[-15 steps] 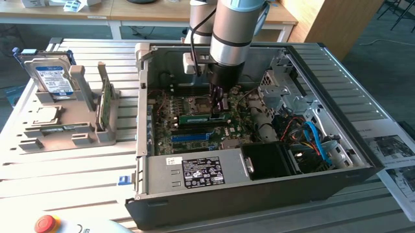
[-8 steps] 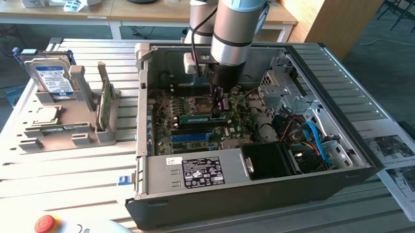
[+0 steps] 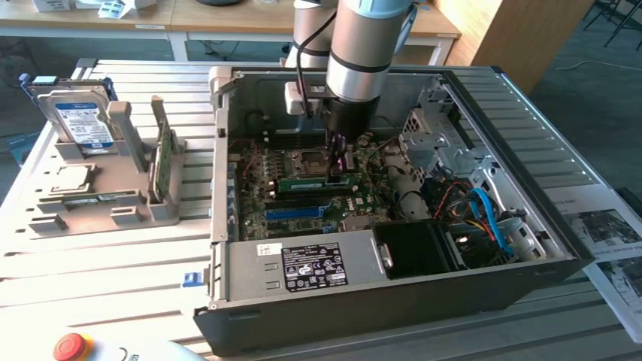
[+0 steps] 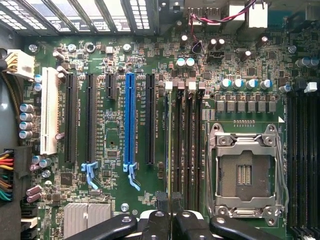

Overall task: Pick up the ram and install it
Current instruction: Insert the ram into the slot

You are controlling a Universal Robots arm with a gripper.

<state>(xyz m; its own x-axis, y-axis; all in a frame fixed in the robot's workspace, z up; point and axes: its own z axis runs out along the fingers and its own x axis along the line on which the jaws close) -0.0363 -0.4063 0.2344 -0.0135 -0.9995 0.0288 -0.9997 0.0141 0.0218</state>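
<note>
The ram is a thin green stick standing on edge on the motherboard, next to the CPU socket. My gripper reaches straight down into the open computer case and is shut on the ram near the end towards the exterior view's right. In the wrist view the shut gripper lines up with the ram's narrow top edge, which runs along the black memory slots between the long black expansion slot and the CPU socket. Whether the stick is fully seated I cannot tell.
A grey stand outside the case, on the exterior view's left, holds a hard drive and a broader green card. The power supply, drive cage and cables crowd the case. A red button sits at the front.
</note>
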